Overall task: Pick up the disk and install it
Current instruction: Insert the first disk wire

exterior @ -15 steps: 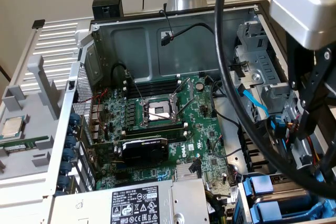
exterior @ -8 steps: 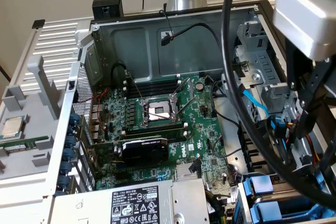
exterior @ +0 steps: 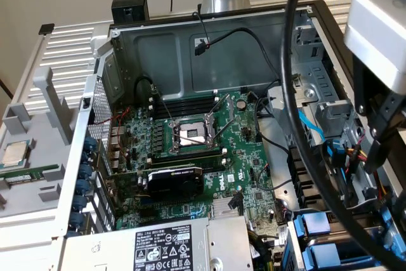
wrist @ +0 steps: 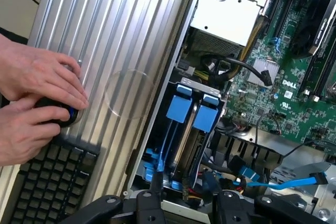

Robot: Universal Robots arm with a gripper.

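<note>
Two blue plastic carrier frames (wrist: pixel 181 106) (wrist: pixel 206 116) stand side by side, edge-on, in the drive bay at the corner of the open computer case. A strip of grey metal shows between them. I cannot tell which of them holds the disk. In the exterior view the same blue frames (exterior: pixel 315 223) sit at the lower right of the case. My gripper (wrist: pixel 186 207) hangs above this bay, open, with nothing between its black fingers (wrist: pixel 149 205). In the exterior view the gripper (exterior: pixel 374 138) hangs over the case's right side, near the camera.
A person's hands (wrist: pixel 37 95) are on a small black device beside a black keyboard (wrist: pixel 50 182) on the ribbed metal table (wrist: pixel 121 35). The motherboard (exterior: pixel 190 150), power supply (exterior: pixel 165 245) and loose black cables fill the case. A grey tray (exterior: pixel 38 138) holds a processor chip (exterior: pixel 16 152) and a green memory stick (exterior: pixel 28 172).
</note>
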